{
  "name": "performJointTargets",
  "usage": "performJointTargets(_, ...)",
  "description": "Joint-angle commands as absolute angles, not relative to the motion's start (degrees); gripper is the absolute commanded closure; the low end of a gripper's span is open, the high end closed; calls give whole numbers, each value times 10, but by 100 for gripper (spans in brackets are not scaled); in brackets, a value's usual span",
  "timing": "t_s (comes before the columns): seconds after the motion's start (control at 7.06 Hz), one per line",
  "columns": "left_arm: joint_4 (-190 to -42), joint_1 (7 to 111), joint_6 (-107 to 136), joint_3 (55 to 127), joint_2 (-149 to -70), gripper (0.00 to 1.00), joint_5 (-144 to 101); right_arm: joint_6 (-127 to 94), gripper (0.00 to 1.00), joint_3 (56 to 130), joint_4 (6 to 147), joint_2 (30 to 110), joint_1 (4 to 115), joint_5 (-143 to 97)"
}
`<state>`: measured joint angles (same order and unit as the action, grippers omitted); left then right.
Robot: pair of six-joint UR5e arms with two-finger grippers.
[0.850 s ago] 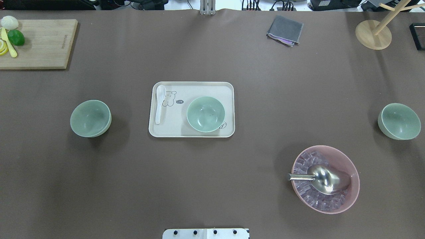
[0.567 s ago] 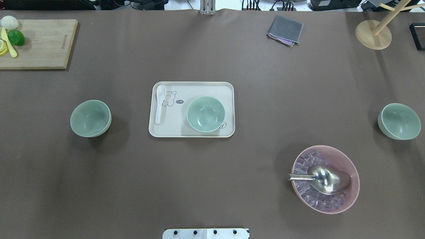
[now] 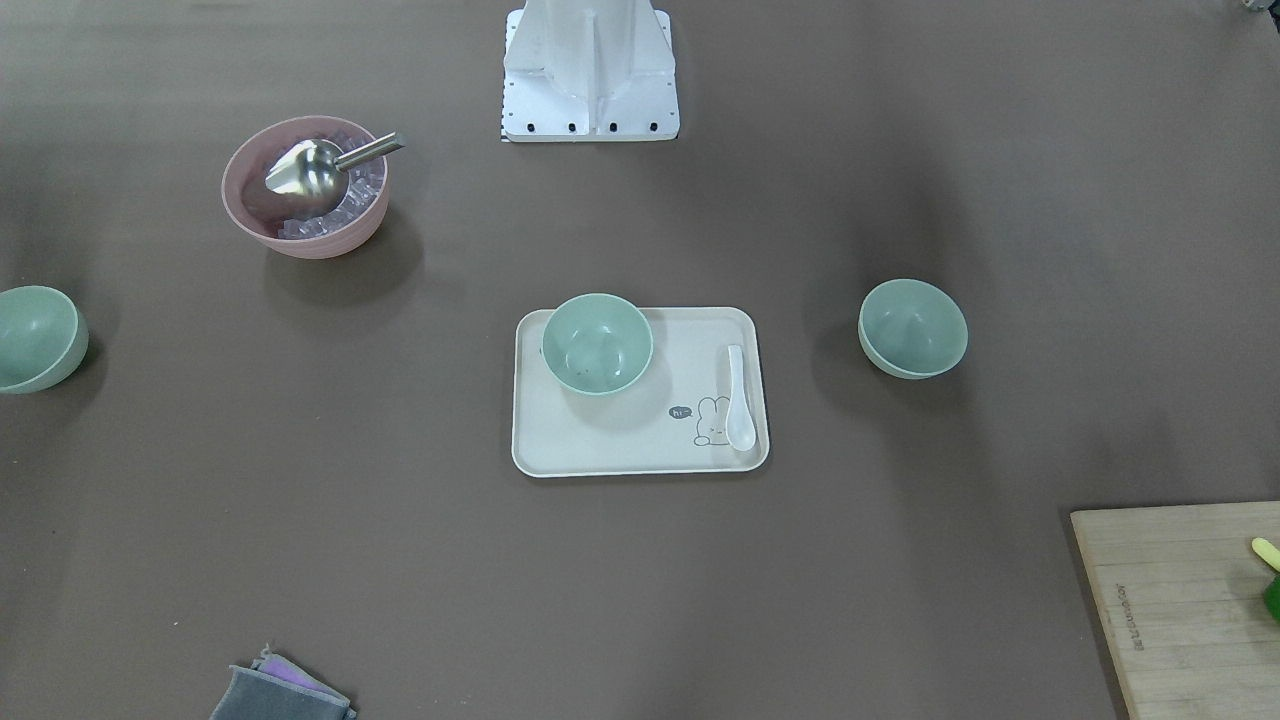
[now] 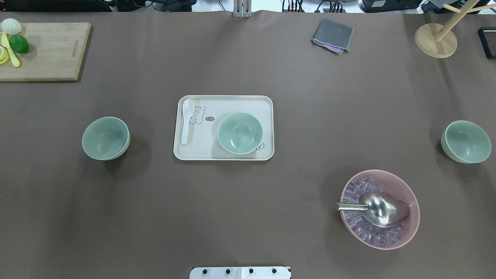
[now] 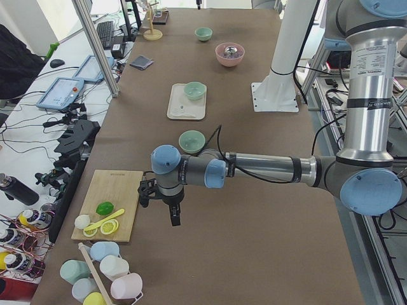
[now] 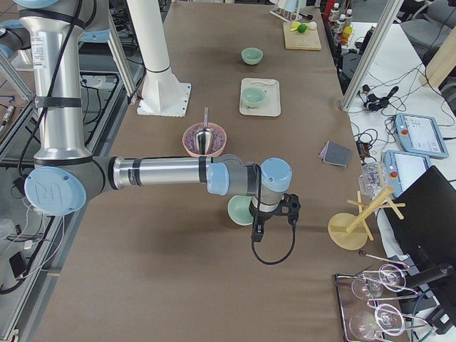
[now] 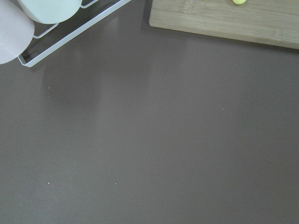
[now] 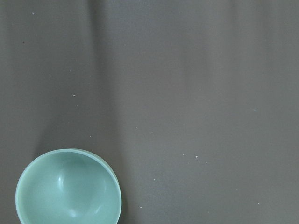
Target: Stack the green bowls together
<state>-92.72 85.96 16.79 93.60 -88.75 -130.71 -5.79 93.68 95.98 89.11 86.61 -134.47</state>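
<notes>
Side views alone show left end effector (image 5: pixel 175 219), right end effector (image 6: pixel 255 234); both grippers open; green bowls (image 4: pixel 240 133) unstacked.

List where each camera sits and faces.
Front: across the table, facing the base; no arms.
Overhead: above table, down onto tray; base edge only.
Left side: table's left end; left arm near.
Right side: table's right end; right arm near.
Left wrist: table by cutting board; no fingers.
Right wrist: down at green bowl; no fingers.
Front and overhead share the tray.
</notes>
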Motion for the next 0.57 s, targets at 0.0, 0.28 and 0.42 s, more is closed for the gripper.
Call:
performJointTargets(0.0,-928,860,168,933,-889,2,-1307,-61,0,938,961,888,866,-1355)
performJointTargets(0.28,-927,860,168,935,-889,2,-1307,-60,0,938,960,888,866,-1357)
performJointTargets(0.42,-928,860,168,934,-889,2,-1307,-61,0,944,960,889,866,-1357)
